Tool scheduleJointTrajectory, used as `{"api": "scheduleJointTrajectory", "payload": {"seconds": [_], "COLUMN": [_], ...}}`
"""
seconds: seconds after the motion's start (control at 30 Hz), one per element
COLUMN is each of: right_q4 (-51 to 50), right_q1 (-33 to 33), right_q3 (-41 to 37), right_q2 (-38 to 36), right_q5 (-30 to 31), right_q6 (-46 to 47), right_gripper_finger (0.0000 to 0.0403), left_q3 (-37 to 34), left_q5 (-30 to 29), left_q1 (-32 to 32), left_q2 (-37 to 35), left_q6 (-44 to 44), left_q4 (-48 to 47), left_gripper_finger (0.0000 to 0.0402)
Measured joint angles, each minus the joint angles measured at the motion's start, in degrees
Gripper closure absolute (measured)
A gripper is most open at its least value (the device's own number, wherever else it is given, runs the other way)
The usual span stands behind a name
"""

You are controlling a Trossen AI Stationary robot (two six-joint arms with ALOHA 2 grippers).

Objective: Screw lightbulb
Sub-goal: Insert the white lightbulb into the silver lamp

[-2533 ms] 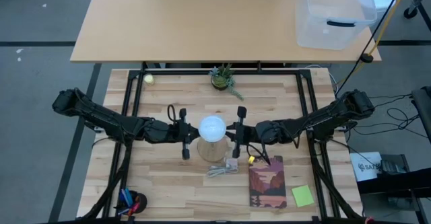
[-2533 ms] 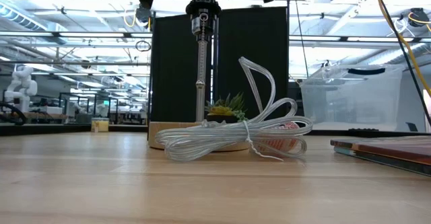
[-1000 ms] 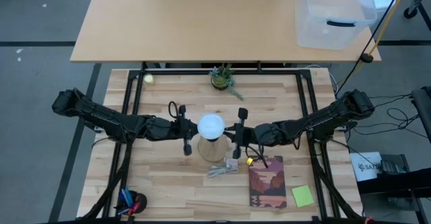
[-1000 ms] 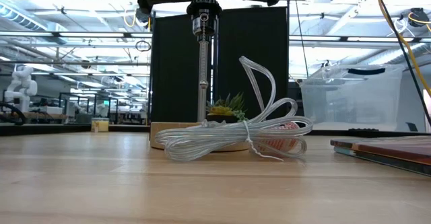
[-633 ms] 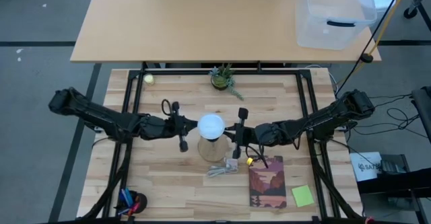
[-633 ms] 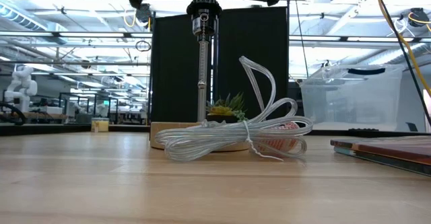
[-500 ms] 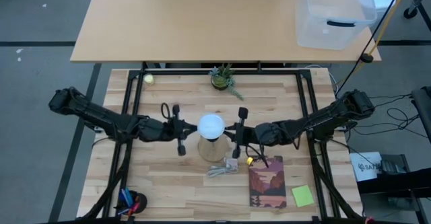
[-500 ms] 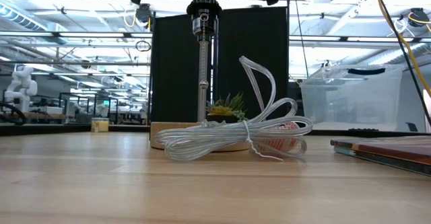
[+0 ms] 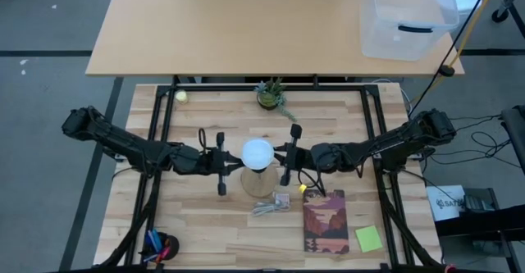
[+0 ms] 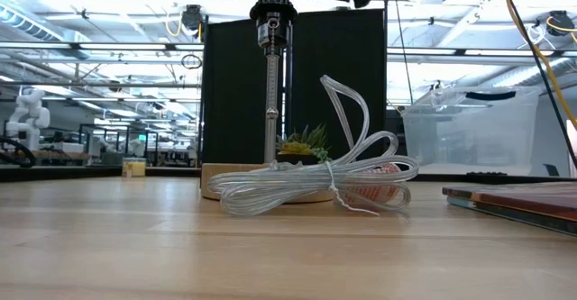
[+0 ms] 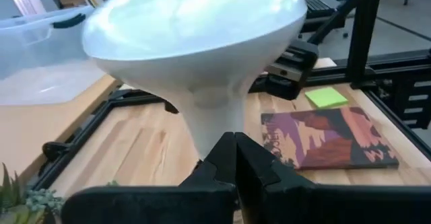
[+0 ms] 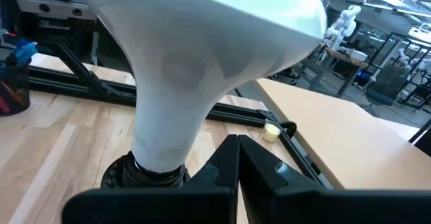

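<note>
So the lightbulb (image 9: 257,152) is sitting globe-up in the black socket (image 12: 145,172) at the top of a thin metal stem (image 10: 270,84), which is standing on the round wooden base (image 9: 259,184) in the middle of my butcher-block table (image 9: 197,224). I'm flanking it from both sides: my left gripper (image 9: 221,163) is hanging just beside the bulb on one side with its fingers (image 11: 222,158) pressed fully together, holding nothing, and my right gripper (image 9: 287,154) is mirroring that on the other side, fingers (image 12: 232,158) pinched closed and empty too. In both wrist views the bulb's neck is right beyond my fingertips, but whether either tip is actually touching it I can't say. A coil of clear cable (image 10: 311,184) is lying against the base on the near side, with a little yellow tag (image 9: 302,188) next to it. To the right of that there's a book with a sunset cover (image 9: 326,221) and a green sticky pad (image 9: 368,238). Further back a small potted succulent (image 9: 271,95) is sitting near the far edge, and a small pale-yellow candle in a glass jar is over toward the far left corner. A cup of pens (image 9: 157,245) is down at the near left corner.
</note>
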Motion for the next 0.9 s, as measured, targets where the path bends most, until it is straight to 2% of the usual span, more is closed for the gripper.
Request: {"api": "scheduleJointTrajectory", "payload": {"seconds": [0.4,0.57,0.9], "right_q4": [1.02,1.11,0.68], "right_q1": [0.92,0.92,2.02], "right_q3": [0.0,0.0,0.0], "right_q2": [0.0,0.01,0.0], "right_q5": [-0.33,-2.45,-2.46], "right_q6": [-3.88,-4.28,-5.73], "right_gripper_finger": [0.0403,0.0403,0.0403], "left_q3": [0.0,0.0,-0.01], "left_q5": [2.93,2.97,3.1], "left_q1": [2.43,3.28,4.54], "left_q2": [-0.02,-0.02,-0.04], "left_q6": [1.28,1.28,1.24], "left_q4": [0.99,0.98,0.82], "left_gripper_finger": [0.0401,0.0401,0.0401]}}
